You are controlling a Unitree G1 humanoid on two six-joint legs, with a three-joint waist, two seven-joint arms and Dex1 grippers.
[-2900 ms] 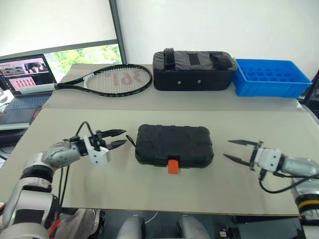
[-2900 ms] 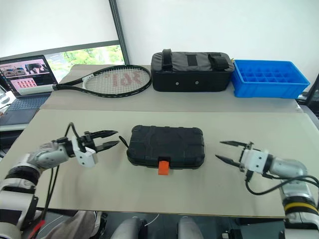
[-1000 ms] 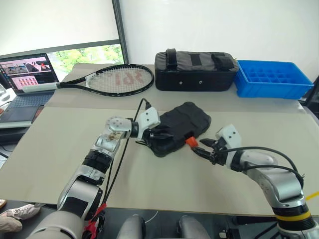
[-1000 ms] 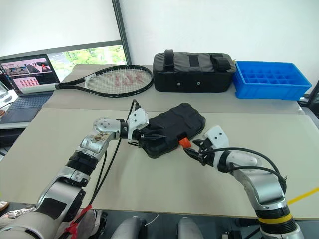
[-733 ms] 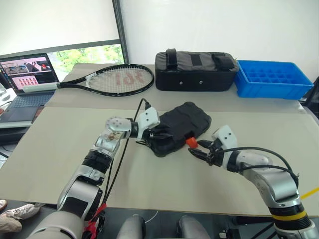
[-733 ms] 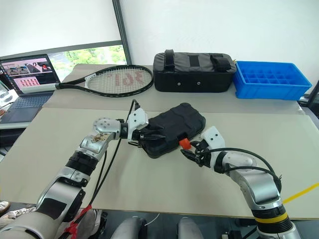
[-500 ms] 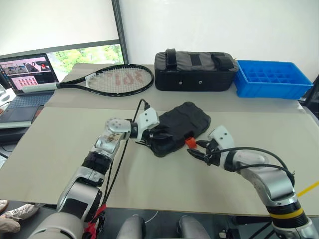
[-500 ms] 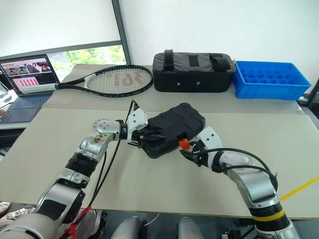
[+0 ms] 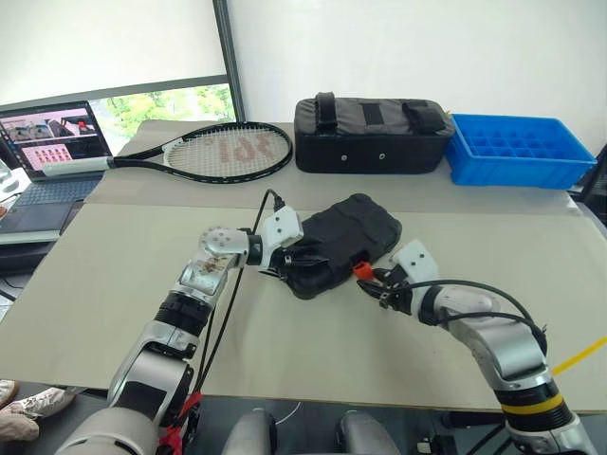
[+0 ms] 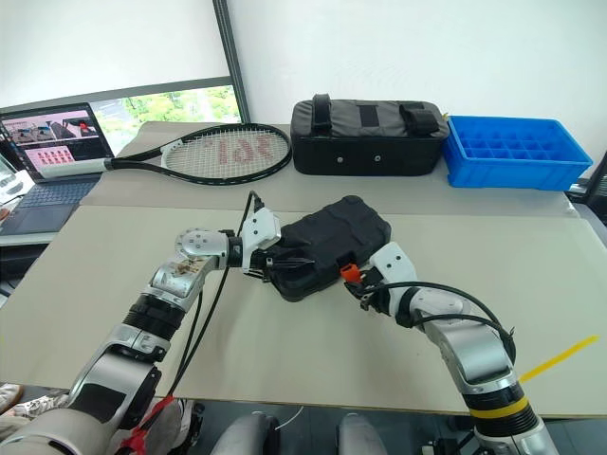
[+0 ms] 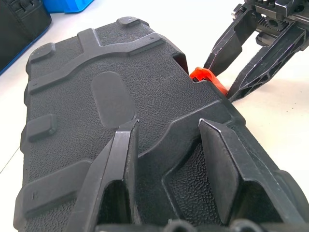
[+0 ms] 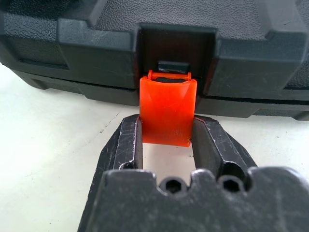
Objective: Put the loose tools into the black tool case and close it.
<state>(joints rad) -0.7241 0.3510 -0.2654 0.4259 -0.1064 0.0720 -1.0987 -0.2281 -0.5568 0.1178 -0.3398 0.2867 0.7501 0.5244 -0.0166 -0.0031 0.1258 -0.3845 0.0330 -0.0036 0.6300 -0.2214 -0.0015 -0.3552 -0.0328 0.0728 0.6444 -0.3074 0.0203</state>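
Observation:
The black tool case (image 9: 346, 235) lies closed and skewed in the middle of the table. Its orange latch (image 12: 167, 108) hangs down at the front edge. My left gripper (image 11: 169, 126) is open, its two fingers spread flat on the lid at the case's left end. My right gripper (image 9: 372, 282) is at the front of the case, with its fingers (image 12: 129, 140) pressed against both sides of the latch. The left wrist view also shows the right gripper (image 11: 241, 58) at the latch (image 11: 207, 79). The loose tools are out of view.
At the back of the table lie a tennis racket (image 9: 213, 152), a black fabric bag (image 9: 370, 133) and a blue compartment tray (image 9: 517, 147). A laptop (image 9: 47, 142) stands at the far left. A yellow strip (image 9: 579, 355) pokes in at the right edge.
Both grippers have come in to the case, which now lies turned askew. In the last second the right gripper's fingers closed onto the orange latch. The left gripper stayed on the lid.

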